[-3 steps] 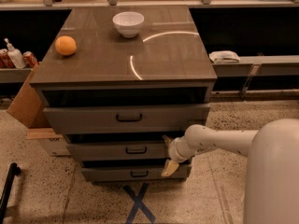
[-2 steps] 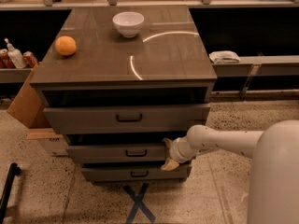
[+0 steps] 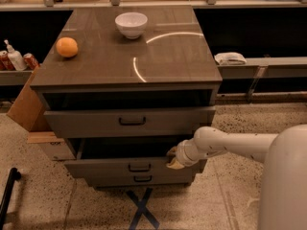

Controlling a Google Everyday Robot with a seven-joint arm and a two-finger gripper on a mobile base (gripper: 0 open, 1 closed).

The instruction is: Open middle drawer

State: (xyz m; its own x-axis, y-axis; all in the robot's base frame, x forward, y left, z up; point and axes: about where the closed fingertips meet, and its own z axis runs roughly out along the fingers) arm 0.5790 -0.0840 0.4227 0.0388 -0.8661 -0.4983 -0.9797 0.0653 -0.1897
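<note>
The middle drawer (image 3: 105, 168) is a shallow grey-brown front with a small black bar handle (image 3: 139, 167). It stands pulled out from the cabinet, with a dark gap above it. My gripper (image 3: 173, 160) is at the right end of this drawer's top edge, against its front, on my white arm (image 3: 225, 145), which reaches in from the right. The taller top drawer (image 3: 86, 122) is also part-way out above it. The narrow bottom drawer (image 3: 110, 180) lies just under the middle one.
On the cabinet top (image 3: 158, 66) are a white bowl (image 3: 131, 24) and an orange (image 3: 66, 47). A cardboard box (image 3: 24, 104) stands at the left, with bottles and cans (image 3: 14, 57) on a shelf. A white cloth (image 3: 230, 58) lies at the right. A blue tape X (image 3: 142, 209) marks the floor.
The middle drawer's front has slid forward, out of the cabinet, and the dark gap above it has grown. My gripper stays at its right end.
</note>
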